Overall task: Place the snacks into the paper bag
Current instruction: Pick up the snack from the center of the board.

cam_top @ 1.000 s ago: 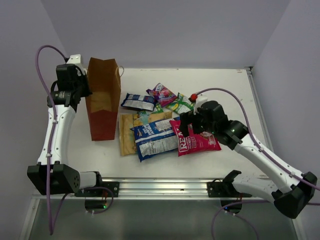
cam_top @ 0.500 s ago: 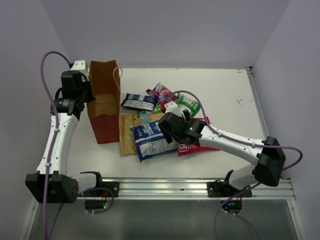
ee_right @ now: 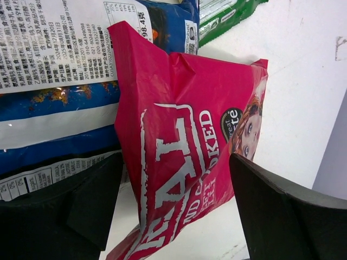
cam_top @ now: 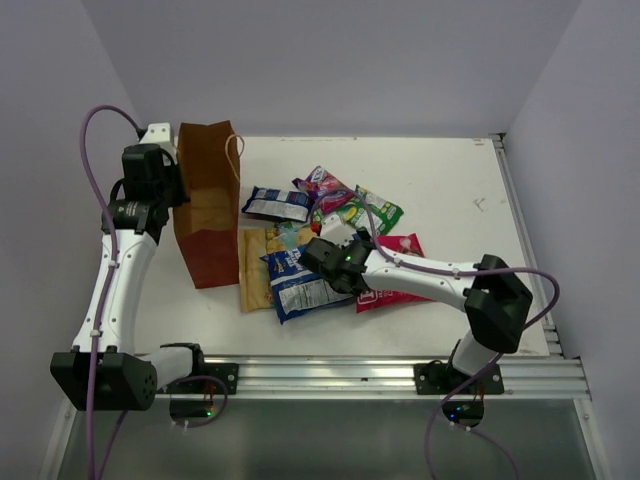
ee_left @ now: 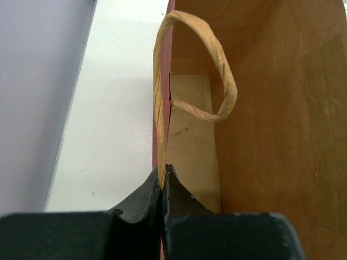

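Note:
The brown paper bag [cam_top: 207, 215] stands upright at the left. My left gripper [ee_left: 162, 172] is shut on its left rim, just below a tan loop handle [ee_left: 219, 65]. The snacks lie in a heap mid-table: the pink-red "REAL" packet [ee_right: 162, 97], the blue-white packet [ee_right: 54, 81], a tan-gold one [cam_top: 254, 272], a small dark blue one [cam_top: 277, 203], a purple-pink one [cam_top: 325, 183] and a green one [cam_top: 368, 210]. My right gripper [ee_right: 176, 157] hangs low over the heap, open, one finger on either side of the "REAL" packet's near end.
A metal rail [cam_top: 320, 372] runs along the table's near edge between the arm bases. Grey walls close in the left, back and right sides. White tabletop [cam_top: 450, 180] shows to the right of the heap.
My right arm has swung left and down over the "REAL" packet, its jaws narrowing a little. The left gripper keeps its hold on the bag, which has barely shifted.

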